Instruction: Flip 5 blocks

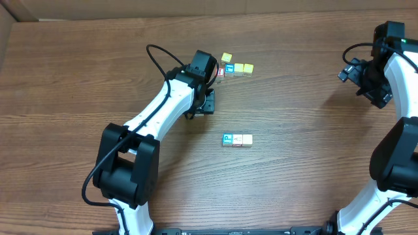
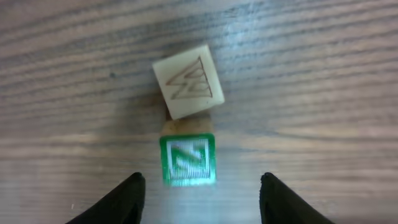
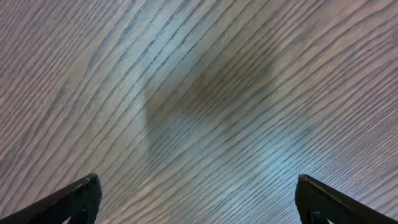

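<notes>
Standing open and partly cropped, the left end effector [image 2: 201, 194] flanks a green Z block [image 2: 188, 160] without touching; the right end effector [image 3: 198, 186], also open, overlooks worktop [image 3: 199, 93].

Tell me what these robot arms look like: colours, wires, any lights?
Both the left arm and right arm have smooth white links joined by chunky black joints. A thin black cable loops along the left one, and a small green light glows on the right. Each ends in black, tapering jaws.
</notes>
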`<move>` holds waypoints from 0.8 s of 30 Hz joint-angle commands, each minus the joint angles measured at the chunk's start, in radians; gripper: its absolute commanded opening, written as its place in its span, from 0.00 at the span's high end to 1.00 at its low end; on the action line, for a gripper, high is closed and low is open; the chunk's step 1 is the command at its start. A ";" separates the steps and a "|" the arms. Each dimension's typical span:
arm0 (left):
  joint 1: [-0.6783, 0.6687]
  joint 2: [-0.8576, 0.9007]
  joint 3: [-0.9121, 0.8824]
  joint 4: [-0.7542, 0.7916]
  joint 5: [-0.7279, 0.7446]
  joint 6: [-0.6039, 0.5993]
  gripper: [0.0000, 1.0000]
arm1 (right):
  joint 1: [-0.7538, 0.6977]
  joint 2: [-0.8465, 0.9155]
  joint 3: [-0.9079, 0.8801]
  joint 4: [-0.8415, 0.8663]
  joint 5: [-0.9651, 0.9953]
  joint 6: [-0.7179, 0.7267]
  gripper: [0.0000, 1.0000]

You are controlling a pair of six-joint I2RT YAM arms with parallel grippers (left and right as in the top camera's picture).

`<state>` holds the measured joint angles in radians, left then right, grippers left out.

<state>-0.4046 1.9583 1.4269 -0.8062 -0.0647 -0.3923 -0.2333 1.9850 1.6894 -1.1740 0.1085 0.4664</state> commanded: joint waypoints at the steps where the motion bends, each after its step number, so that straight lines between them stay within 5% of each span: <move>1: -0.003 0.011 -0.058 0.045 -0.061 -0.033 0.50 | -0.003 -0.027 0.016 0.002 0.002 -0.003 0.00; 12: -0.004 0.011 -0.116 0.172 -0.077 -0.045 0.50 | -0.003 -0.027 0.016 0.002 0.002 -0.003 0.00; 24: -0.005 0.011 -0.134 0.187 -0.076 -0.046 0.62 | -0.003 -0.027 0.016 0.002 0.002 -0.003 0.00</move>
<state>-0.4046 1.9602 1.3094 -0.6167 -0.1226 -0.4229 -0.2333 1.9850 1.6897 -1.1740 0.1081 0.4667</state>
